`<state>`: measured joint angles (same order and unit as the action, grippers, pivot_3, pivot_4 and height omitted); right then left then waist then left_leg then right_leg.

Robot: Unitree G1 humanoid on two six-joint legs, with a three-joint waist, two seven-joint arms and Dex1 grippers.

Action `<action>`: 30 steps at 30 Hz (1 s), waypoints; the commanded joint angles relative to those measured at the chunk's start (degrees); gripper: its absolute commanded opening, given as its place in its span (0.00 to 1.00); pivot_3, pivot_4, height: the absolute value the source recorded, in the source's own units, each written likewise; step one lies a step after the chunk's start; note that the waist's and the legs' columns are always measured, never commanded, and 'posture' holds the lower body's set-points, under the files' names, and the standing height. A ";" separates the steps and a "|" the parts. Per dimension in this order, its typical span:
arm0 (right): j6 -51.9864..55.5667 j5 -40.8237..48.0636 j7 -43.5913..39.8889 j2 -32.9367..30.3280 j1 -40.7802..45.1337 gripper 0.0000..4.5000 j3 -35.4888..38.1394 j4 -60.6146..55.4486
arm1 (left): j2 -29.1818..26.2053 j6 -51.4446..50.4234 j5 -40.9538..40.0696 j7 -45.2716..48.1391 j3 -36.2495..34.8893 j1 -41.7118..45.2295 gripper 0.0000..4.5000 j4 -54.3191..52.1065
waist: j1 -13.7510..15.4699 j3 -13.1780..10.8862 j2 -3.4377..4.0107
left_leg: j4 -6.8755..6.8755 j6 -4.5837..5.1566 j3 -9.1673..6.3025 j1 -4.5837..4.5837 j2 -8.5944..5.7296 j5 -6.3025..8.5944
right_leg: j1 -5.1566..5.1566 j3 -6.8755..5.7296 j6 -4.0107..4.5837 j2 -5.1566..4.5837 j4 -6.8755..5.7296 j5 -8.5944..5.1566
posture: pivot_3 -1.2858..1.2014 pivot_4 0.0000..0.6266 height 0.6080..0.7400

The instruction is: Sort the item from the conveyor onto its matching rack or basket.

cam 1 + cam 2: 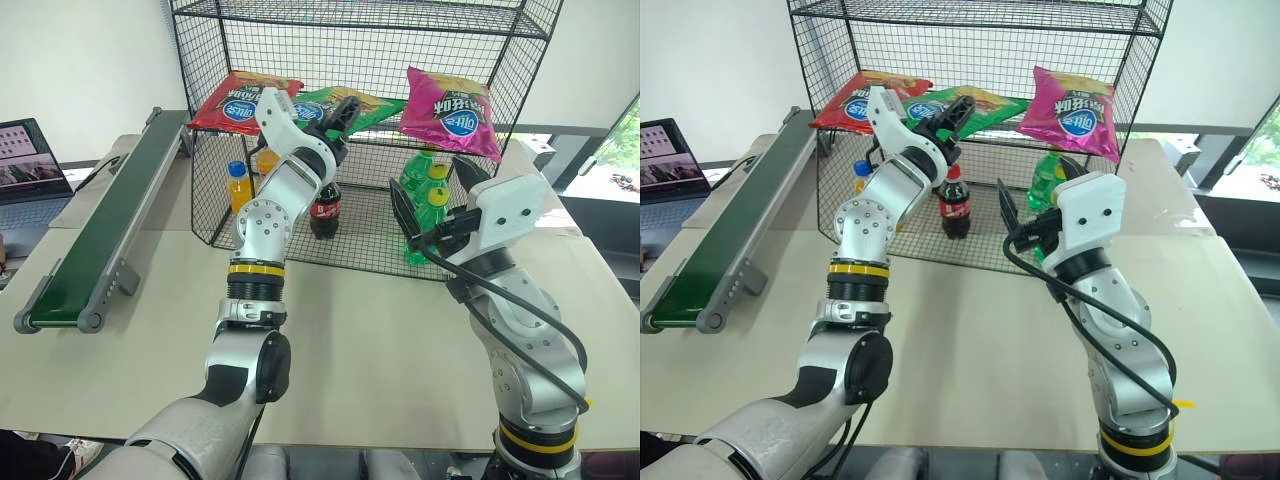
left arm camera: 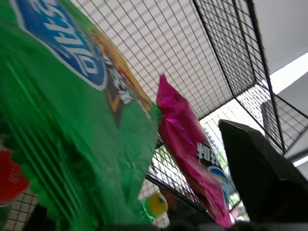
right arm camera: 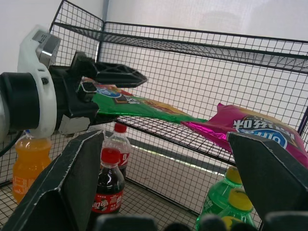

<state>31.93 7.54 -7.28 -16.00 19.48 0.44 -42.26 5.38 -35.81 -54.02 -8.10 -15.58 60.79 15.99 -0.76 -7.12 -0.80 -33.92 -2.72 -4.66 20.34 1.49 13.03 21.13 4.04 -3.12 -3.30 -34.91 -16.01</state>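
Beige table (image 1: pixel 400 330) bearing black wire-mesh rack (image 1: pixel 520 60) and green conveyor (image 1: pixel 100 235).
Rack's middle shelf: red bag (image 1: pixel 232 105), green bag (image 1: pixel 365 106) at the left gripper (image 1: pixel 343 113), magenta bag (image 1: pixel 452 112) beyond. Floor of rack below the gripper: orange bottle (image 1: pixel 239 187), cola bottles (image 1: pixel 324 210), green bottles (image 1: pixel 425 180).

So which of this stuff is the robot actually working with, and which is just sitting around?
In the job:
green chip bag
left gripper
black wire rack
conveyor

Just there:
red bag
magenta bag
cola bottle
orange drink bottle
green soda bottles
laptop
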 commanded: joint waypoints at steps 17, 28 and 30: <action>-2.03 -0.14 -1.03 1.34 -0.15 1.00 0.12 -0.78 | -15.07 -17.17 -7.38 3.48 -7.32 -6.22 0.98 -7.61 | -0.02 0.00 0.04 | 0.00 -0.06 -0.04 -0.04 0.01 -0.05 | 0.01 -0.01 0.11 -0.01 -0.08 0.07 | 0.52 0.24 0.98; -2.19 -0.43 -2.15 0.49 0.27 1.00 -0.86 -1.69 | -15.39 -11.19 -3.12 10.05 -7.84 -1.24 0.62 0.98 | -0.07 -0.01 0.03 | 0.03 -0.07 -0.04 -0.03 0.00 -0.06 | 0.02 -0.02 0.11 -0.01 -0.07 0.06 | 0.52 0.24 0.98; -2.76 -0.69 -2.69 0.13 0.43 1.00 -1.50 -2.00 | -15.30 -10.77 -2.51 10.74 -7.93 -0.69 0.42 1.92 | -0.13 -0.01 0.03 | 0.04 -0.07 -0.04 -0.04 0.00 -0.05 | 0.02 -0.02 0.10 -0.01 -0.07 0.06 | 0.52 0.24 0.98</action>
<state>31.41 7.38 -9.60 -15.52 19.03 -0.73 -41.52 -9.66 -47.81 -56.63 1.45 -23.41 58.19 18.38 -0.89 -7.13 -0.77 -33.88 -2.78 -4.70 20.30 1.49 12.98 21.15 4.02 -3.02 -3.31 -34.98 -15.96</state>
